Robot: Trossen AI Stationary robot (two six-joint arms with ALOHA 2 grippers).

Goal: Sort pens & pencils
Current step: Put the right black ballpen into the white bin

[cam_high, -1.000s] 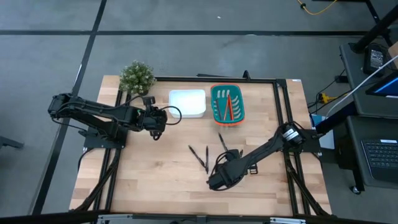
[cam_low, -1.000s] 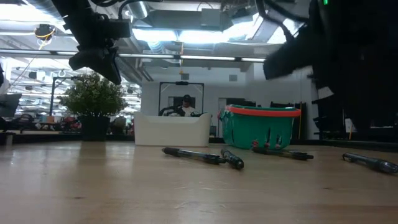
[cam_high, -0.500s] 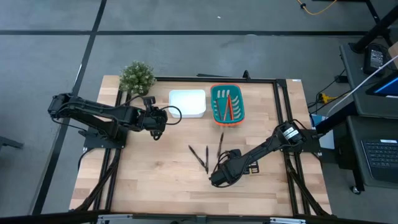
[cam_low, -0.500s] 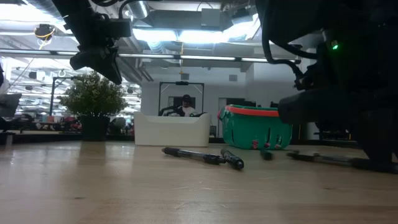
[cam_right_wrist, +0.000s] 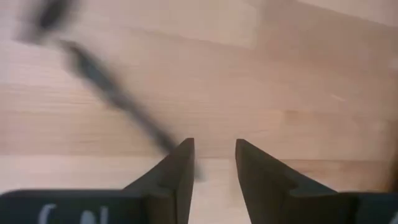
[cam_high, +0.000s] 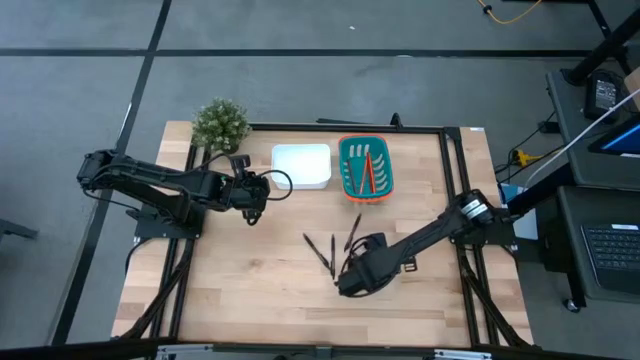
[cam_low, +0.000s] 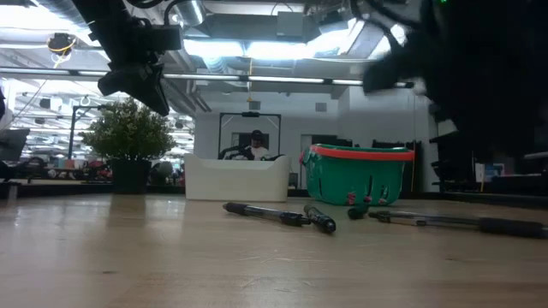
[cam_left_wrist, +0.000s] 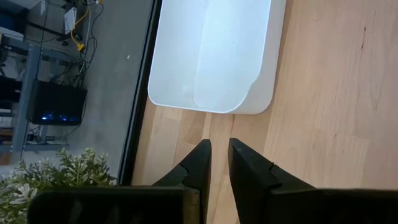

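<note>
Bench [cam_high: 250, 290], wooden, black-framed

- Pens [cam_high: 322, 251]: dark sticks lying loose near the bench's middle, two side by side, another [cam_high: 353, 234] angled just beside them toward the green basket
- Pencils [cam_high: 367, 170]: red and orange, inside the green basket [cam_high: 365, 194] at the far edge
- White tray [cam_high: 301, 166]: beside the basket, at the far edge
- Potted plant [cam_high: 220, 122]: far left corner
- Left gripper [cam_high: 251, 196]: raised near the tray's left side, fingers [cam_left_wrist: 200, 163] almost together, holding nothing
- Right gripper [cam_high: 347, 283]: low over the bench's middle just by the pens, fingers [cam_right_wrist: 181, 163] narrowly apart, a blurred pen [cam_right_wrist: 112, 93] ahead of them
</note>
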